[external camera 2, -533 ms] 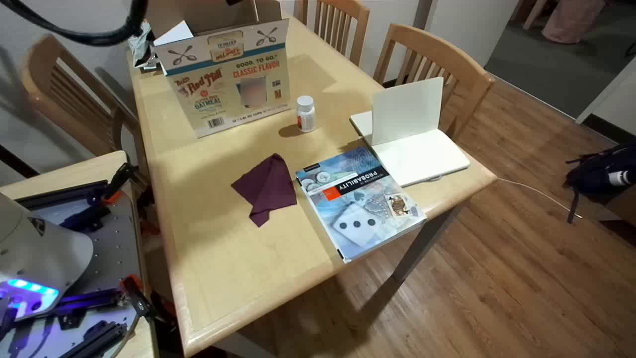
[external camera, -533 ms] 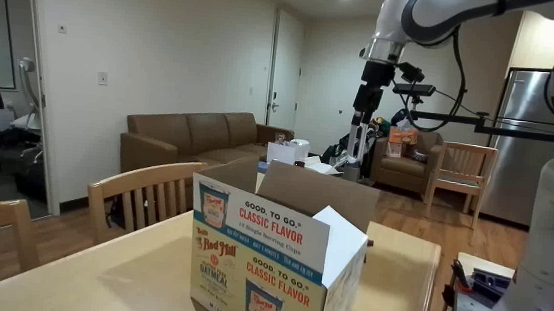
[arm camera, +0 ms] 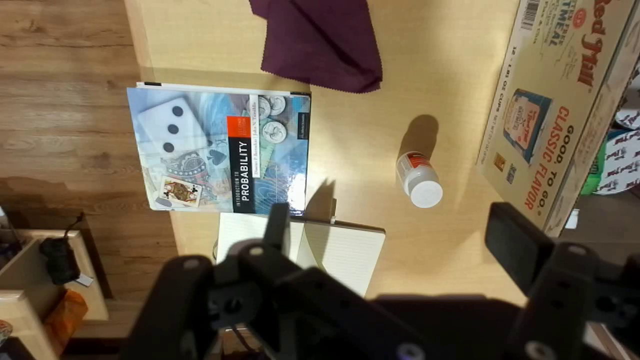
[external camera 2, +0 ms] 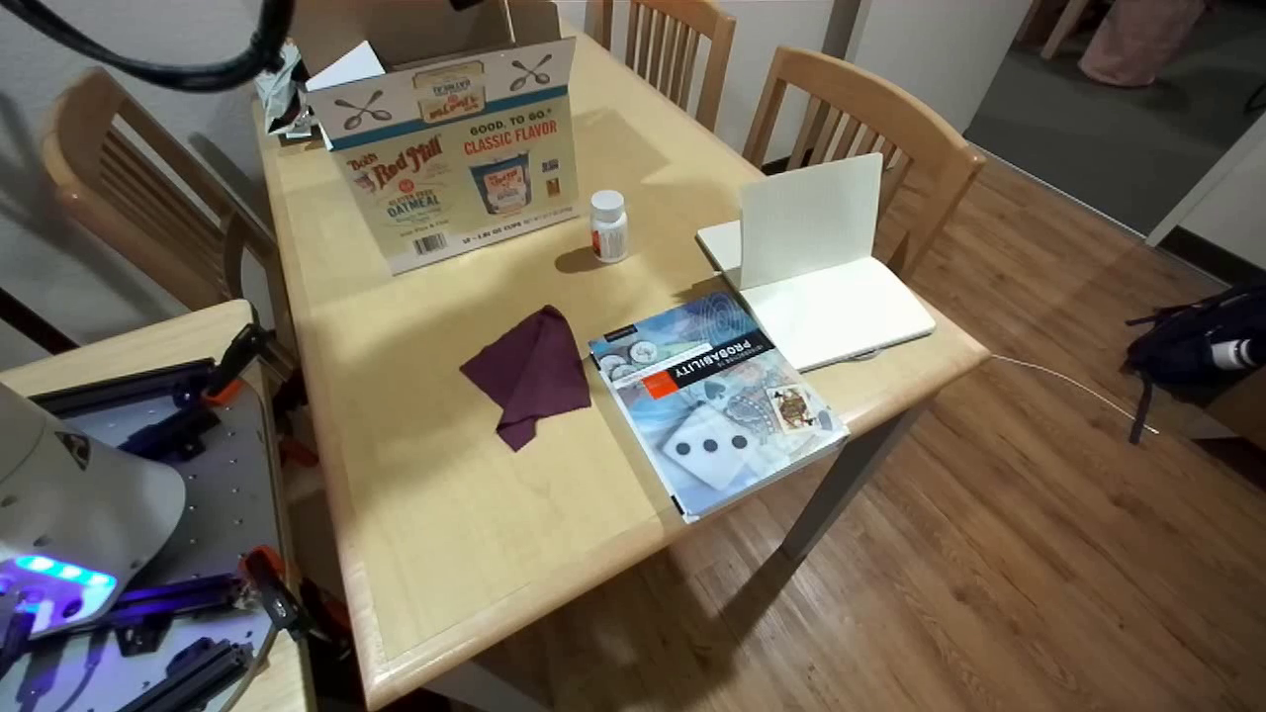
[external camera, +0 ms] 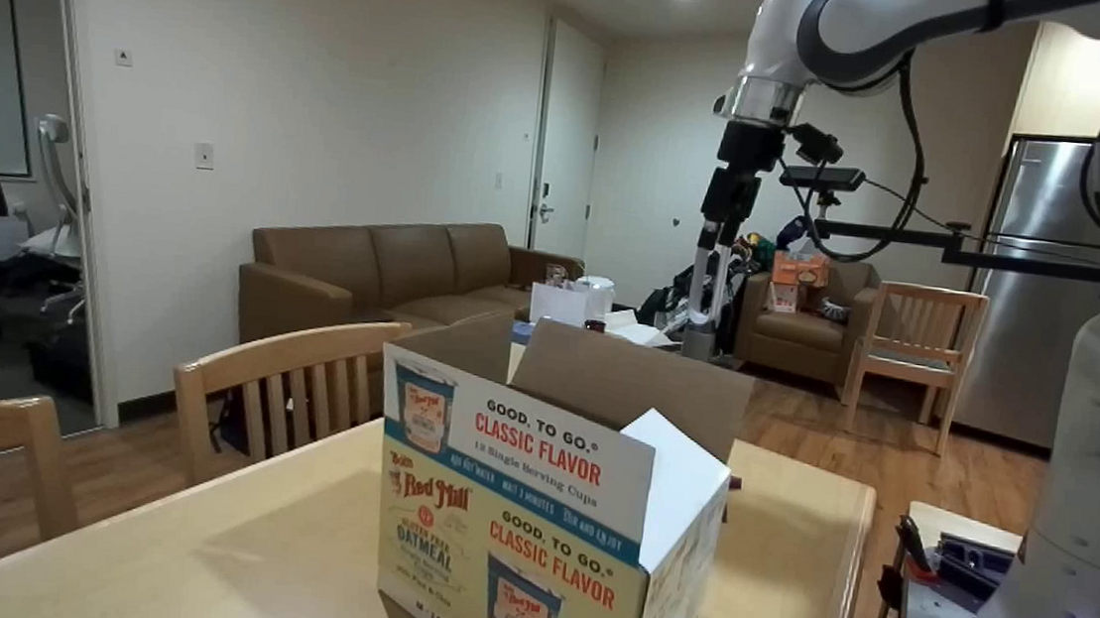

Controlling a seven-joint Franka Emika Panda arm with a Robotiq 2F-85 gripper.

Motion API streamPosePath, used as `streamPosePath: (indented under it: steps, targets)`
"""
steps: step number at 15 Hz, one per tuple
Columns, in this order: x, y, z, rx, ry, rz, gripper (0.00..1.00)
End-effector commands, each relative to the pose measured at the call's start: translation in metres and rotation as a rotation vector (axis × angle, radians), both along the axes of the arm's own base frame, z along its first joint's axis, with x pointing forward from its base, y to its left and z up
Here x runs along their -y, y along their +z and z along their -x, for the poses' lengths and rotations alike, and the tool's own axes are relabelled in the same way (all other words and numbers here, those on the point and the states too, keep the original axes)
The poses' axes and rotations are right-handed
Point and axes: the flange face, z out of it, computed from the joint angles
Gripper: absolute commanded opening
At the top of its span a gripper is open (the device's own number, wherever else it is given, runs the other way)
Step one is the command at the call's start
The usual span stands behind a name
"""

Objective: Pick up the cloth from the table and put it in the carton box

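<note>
While poised above the table (external camera 2: 475,554): with gripper (arm camera: 397,235) spread wide, empty.
Carton box (arm camera: 555,100): right of gripper in wrist view, lettered "Red Mill", "Classic Flavor".
Book (arm camera: 220,150): left, titled "Probability".
Cloth (arm camera: 325,55): on table beyond gripper; best to centre above, descend, pinch a fold.
Bottle (arm camera: 420,175): nearer, with unreadable label; pass high.

Cloth (external camera 2: 534,371): solid maroon. Table (external camera 2: 475,524): pale wood. Carton box (external camera 2: 450,183): cream panels, blue band, red and black lettering. Bottle (external camera 2: 609,232): white, red-marked label. Book (external camera 2: 712,405): blue pictorial cover, black title band, orange-red block. Notebook (external camera 2: 836,311): off-white ruled pages
</note>
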Motion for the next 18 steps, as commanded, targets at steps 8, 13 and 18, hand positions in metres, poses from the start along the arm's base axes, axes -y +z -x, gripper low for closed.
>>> streamPosePath:
  steps: [8, 13, 18]
  targets:
    - [0.022, -0.015, 0.011, -0.025, -0.054, -0.013, 1.0]
    - [0.05, -0.05, 0.023, -0.086, -0.121, -0.063, 1.0]
    - [0.062, -0.105, 0.04, -0.201, -0.156, -0.131, 1.0]
